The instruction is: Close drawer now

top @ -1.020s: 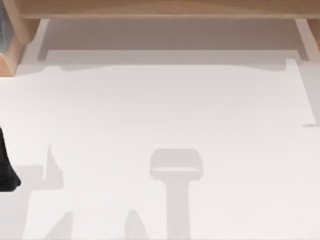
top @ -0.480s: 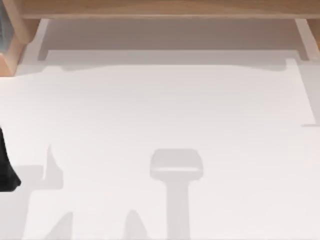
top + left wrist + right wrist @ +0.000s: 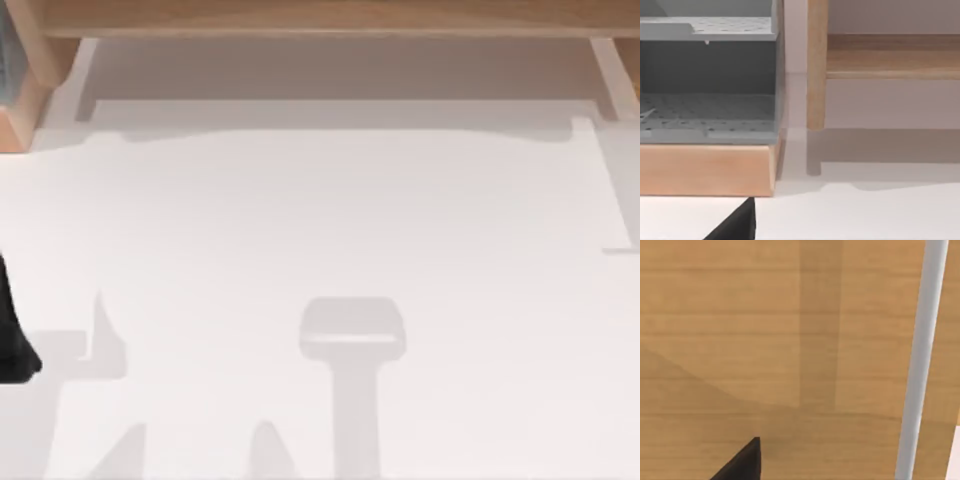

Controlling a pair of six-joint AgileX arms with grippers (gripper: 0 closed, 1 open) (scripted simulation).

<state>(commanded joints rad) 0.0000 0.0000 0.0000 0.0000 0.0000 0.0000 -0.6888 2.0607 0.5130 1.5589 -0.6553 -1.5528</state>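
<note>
you'll find no readable writing anywhere. the drawer (image 3: 765, 340) front fills your right wrist view, its pale handle bar (image 3: 920, 360) alongside; a dark right gripper (image 3: 740, 462) tip shows, fingers' state i cannot tell. the left arm (image 3: 12, 330) sits parked at the white desk (image 3: 320, 230)'s left edge. nothing has moved since the earlier frames.

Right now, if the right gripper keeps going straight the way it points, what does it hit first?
Most likely the wooden panel, which spans the right wrist view dead ahead, with a grey bar handle off to one side. How far away the panel is remains unclear.
</note>
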